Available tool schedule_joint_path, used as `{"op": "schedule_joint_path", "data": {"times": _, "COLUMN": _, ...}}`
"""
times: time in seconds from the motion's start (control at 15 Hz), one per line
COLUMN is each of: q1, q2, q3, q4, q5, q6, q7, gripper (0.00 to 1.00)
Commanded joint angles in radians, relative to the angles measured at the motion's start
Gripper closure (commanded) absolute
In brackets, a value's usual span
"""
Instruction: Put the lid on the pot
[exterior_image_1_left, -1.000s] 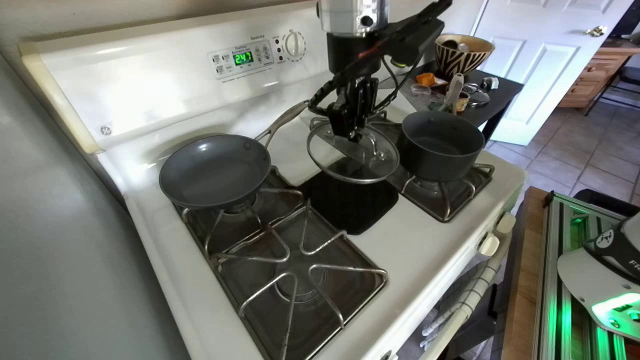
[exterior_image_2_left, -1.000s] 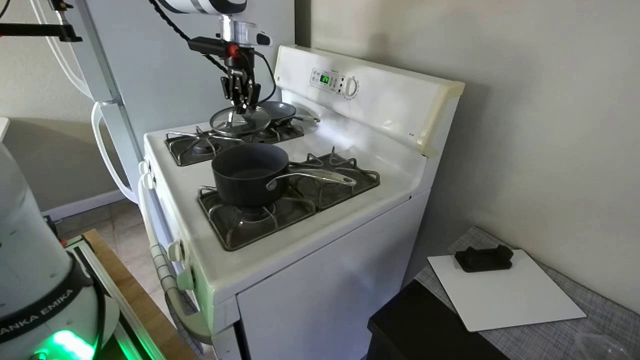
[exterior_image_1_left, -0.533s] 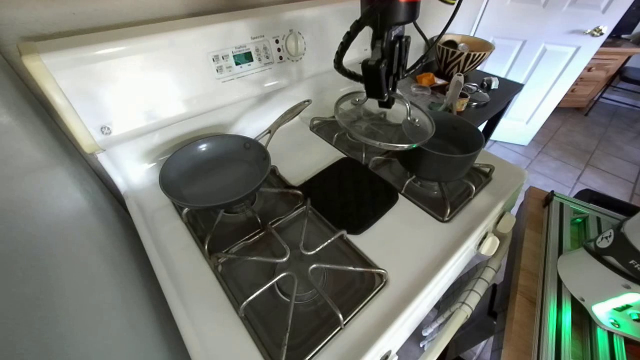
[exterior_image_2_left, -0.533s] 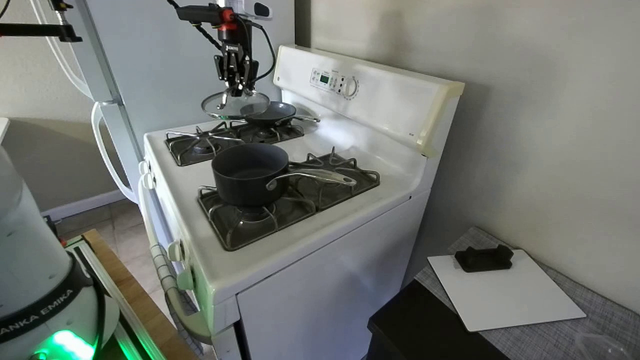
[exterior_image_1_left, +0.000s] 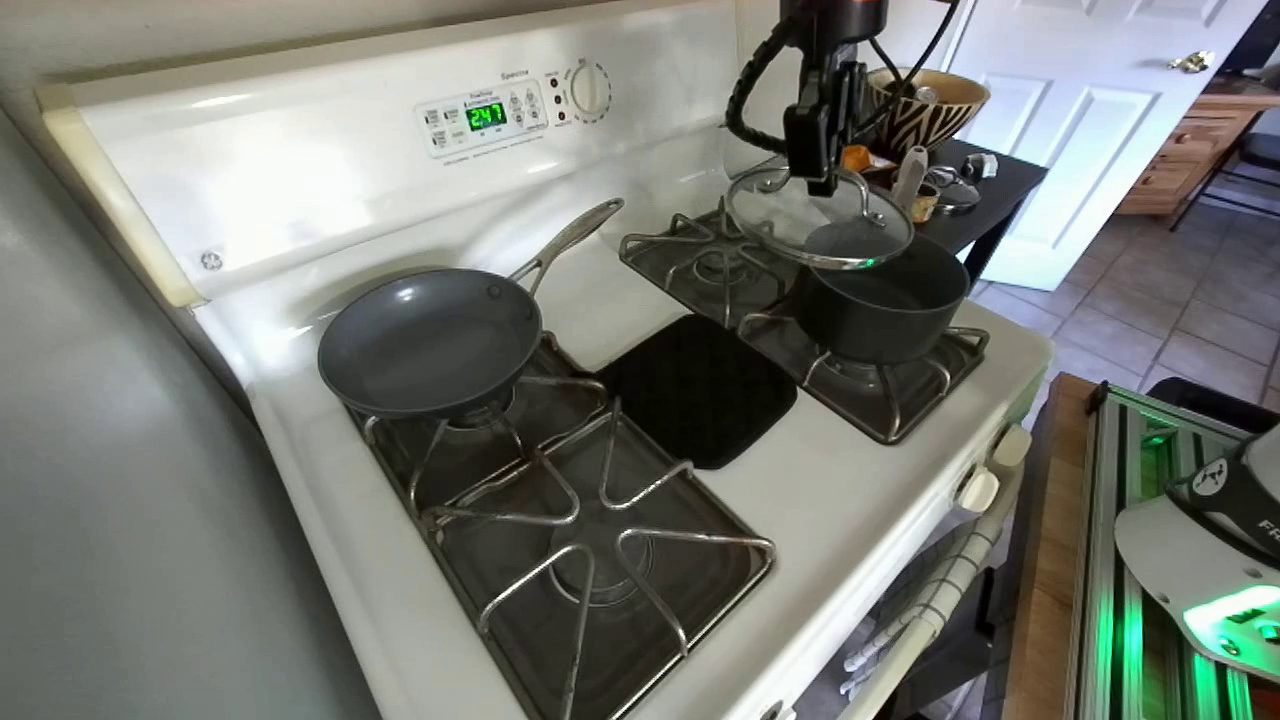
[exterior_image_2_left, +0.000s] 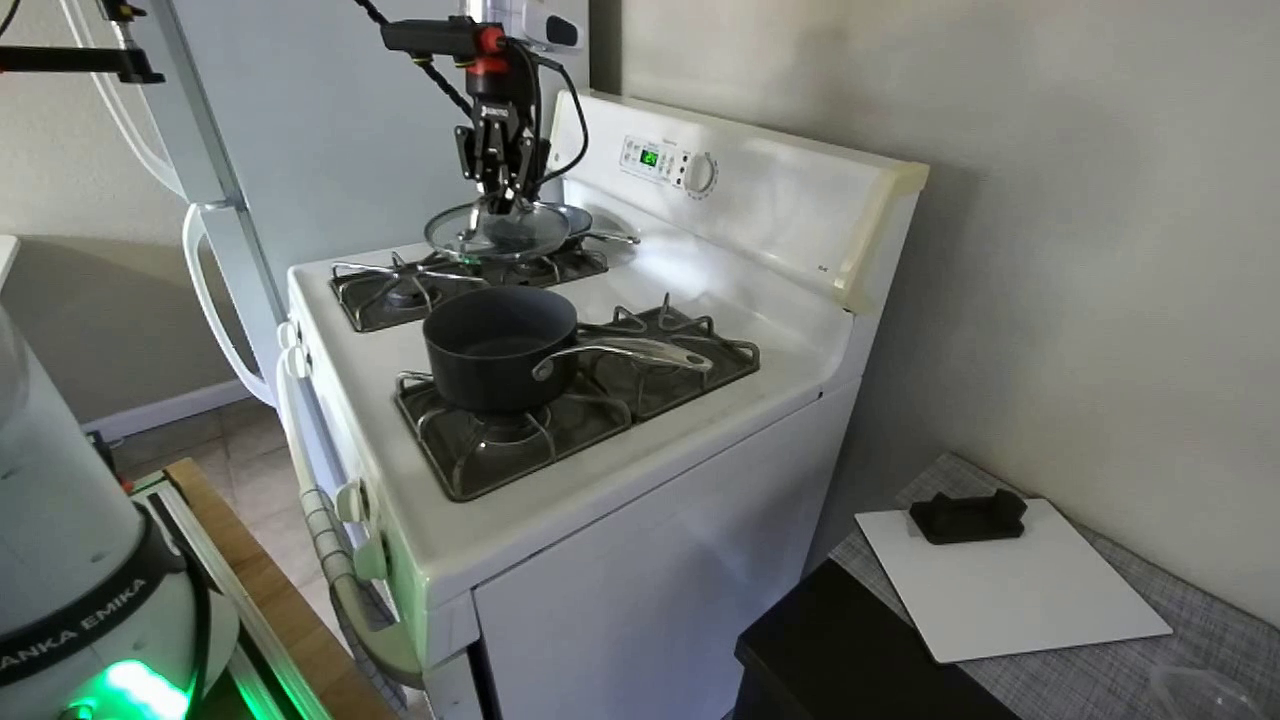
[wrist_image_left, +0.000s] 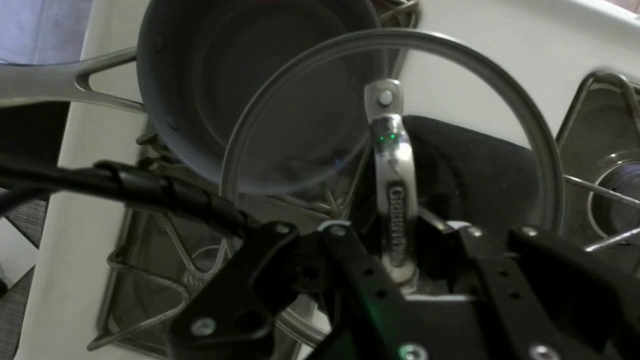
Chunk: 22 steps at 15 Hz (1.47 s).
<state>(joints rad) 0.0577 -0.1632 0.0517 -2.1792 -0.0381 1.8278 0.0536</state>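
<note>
The lid, clear glass with a metal rim and an arched metal handle, hangs in the air in both exterior views (exterior_image_1_left: 780, 215) (exterior_image_2_left: 545, 232) and fills the middle of the wrist view (wrist_image_left: 394, 170). My gripper (exterior_image_1_left: 822, 182) is shut on the lid's handle; it also shows in an exterior view (exterior_image_2_left: 503, 203) and the wrist view (wrist_image_left: 392, 232). The lid tilts slightly. The dark grey pot (exterior_image_1_left: 890, 315) stands uncovered on a burner, its long metal handle visible in an exterior view (exterior_image_2_left: 480, 360). In the wrist view the lid overlaps only part of the pot (wrist_image_left: 172, 70).
A grey frying pan (exterior_image_1_left: 430, 340) sits on the far burner. A flat black square (exterior_image_1_left: 700, 400) lies mid-stove between the burner grates. The stove's back panel (exterior_image_2_left: 740, 170) rises behind. A side table with a patterned bowl (exterior_image_1_left: 925, 110) stands beyond the pot.
The gripper has lifted the lid from above the black square and carried it toward the pot, with its edge now overlapping the pot in view. The pot and pan have not moved.
</note>
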Motion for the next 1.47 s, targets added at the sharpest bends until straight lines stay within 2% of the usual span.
{"op": "schedule_joint_path", "data": {"times": 0.0, "q1": -0.021, "q2": -0.103, "q3": -0.014, "q4": -0.12, "q5": -0.034, "q6": 0.022, "q7": -0.025, "gripper": 1.0}}
{"op": "schedule_joint_path", "data": {"times": 0.27, "q1": -0.041, "q2": -0.163, "q3": -0.031, "q4": -0.203, "q5": -0.054, "q6": 0.038, "q7": -0.042, "gripper": 1.0}}
{"op": "schedule_joint_path", "data": {"times": 0.67, "q1": -0.066, "q2": -0.206, "q3": -0.062, "q4": -0.29, "q5": -0.058, "q6": 0.141, "q7": -0.08, "gripper": 1.0}}
{"op": "schedule_joint_path", "data": {"times": 1.4, "q1": -0.076, "q2": -0.199, "q3": -0.074, "q4": -0.312, "q5": -0.055, "q6": 0.152, "q7": -0.109, "gripper": 1.0}}
